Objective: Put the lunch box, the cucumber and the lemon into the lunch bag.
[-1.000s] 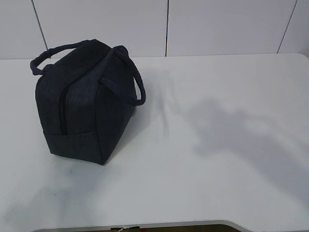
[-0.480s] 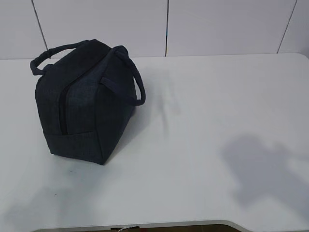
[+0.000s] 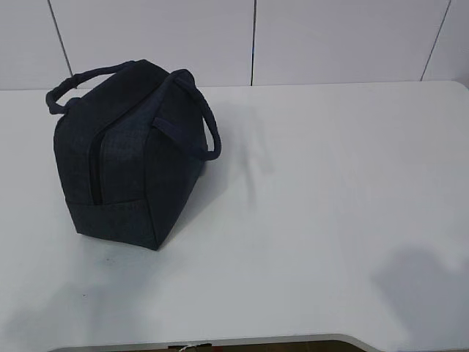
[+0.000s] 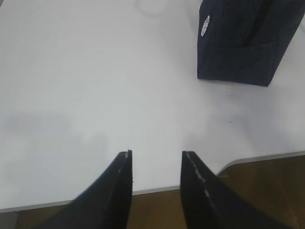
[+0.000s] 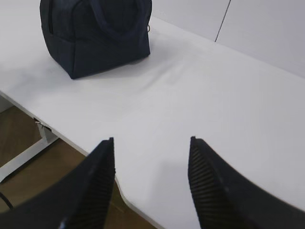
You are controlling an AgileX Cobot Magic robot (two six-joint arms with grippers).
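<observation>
The dark navy lunch bag (image 3: 128, 158) stands on the left of the white table (image 3: 315, 191), its top closed and its two loop handles up. It also fills the top right of the left wrist view (image 4: 238, 43), round white logo showing, and the top left of the right wrist view (image 5: 95, 33). My left gripper (image 4: 156, 153) hangs open over the table's front edge, nothing between its fingers. My right gripper (image 5: 151, 140) is open and empty above the front edge too. Neither gripper appears in the exterior view. The lunch box, cucumber and lemon are out of view.
White wall panels (image 3: 256, 40) rise behind the table. The table's front edge (image 3: 220, 342) runs along the bottom, with brown floor (image 4: 162, 205) below it. An arm's shadow (image 3: 429, 293) lies at the lower right of the tabletop.
The arm's shadow on the right of the tabletop has slid from the middle down to the lower right corner. The bag has not moved.
</observation>
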